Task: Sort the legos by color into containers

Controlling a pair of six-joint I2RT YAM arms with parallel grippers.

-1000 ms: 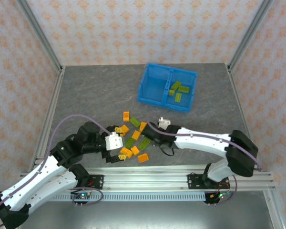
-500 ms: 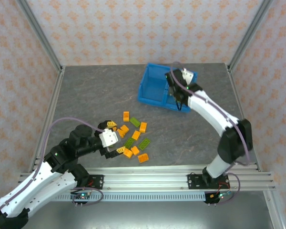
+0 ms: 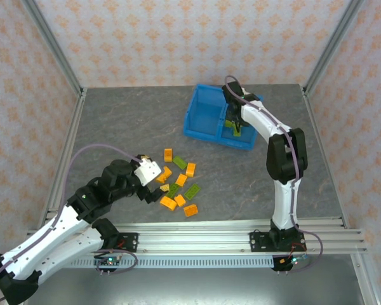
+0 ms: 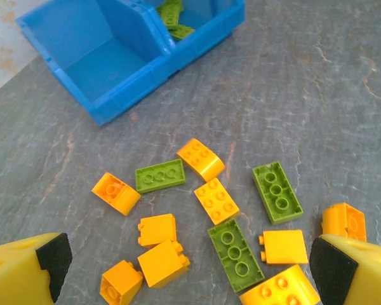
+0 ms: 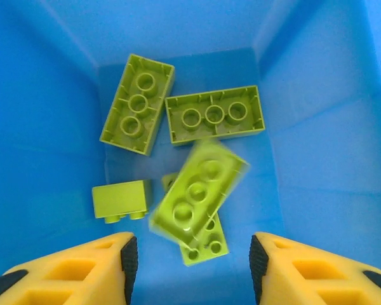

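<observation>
R fingers (image 5: 317,270) stood apart above the right bin compartment (image 5: 317,127), a blurred green brick (image 5: 197,194) loose under them, so prob. the drop step; next, the wide-apart L fingers (image 4: 25,270) should grasp an orange brick (image 4: 217,200).

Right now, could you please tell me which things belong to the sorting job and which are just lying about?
Belongs: orange bricks, loose green bricks, sorted green bricks, blue bin.
Just there: table, metal frame, patterned walls.

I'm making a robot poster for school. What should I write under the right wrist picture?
Right gripper open over the bin, a blurred green brick above other green bricks.
</observation>
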